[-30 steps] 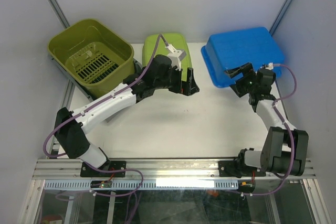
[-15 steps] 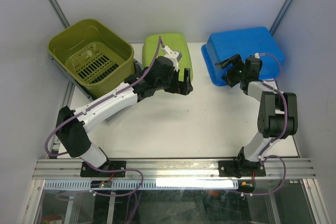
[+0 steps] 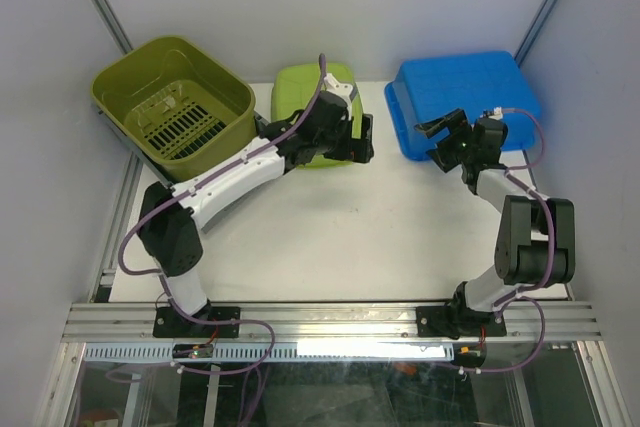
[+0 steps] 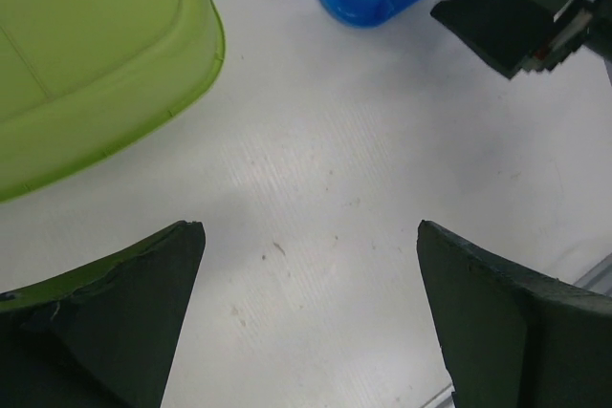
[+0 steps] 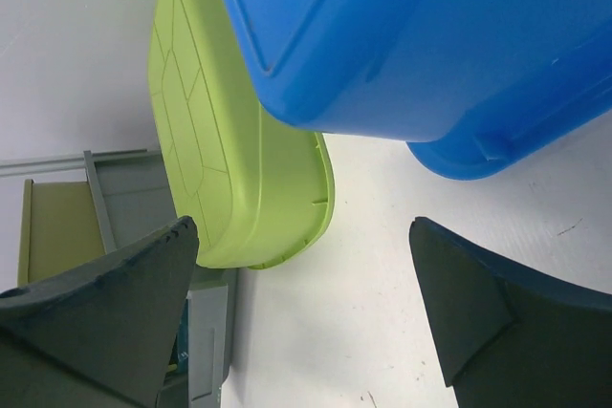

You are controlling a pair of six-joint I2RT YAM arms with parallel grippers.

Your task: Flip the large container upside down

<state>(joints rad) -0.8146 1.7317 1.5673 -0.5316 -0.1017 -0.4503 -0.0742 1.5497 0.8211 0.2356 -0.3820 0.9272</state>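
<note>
Partly behind right pincer (image 3: 434,143): blue container (image 3: 465,87)

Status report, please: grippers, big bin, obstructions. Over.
Left gripper open, empty. Right gripper open, empty. Olive bin upright, not gripped. Green tub inverted close beside it; blue tub inverted too.

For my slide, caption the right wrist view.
Open right claw facing the overturned blue container, green container beside it.
</note>
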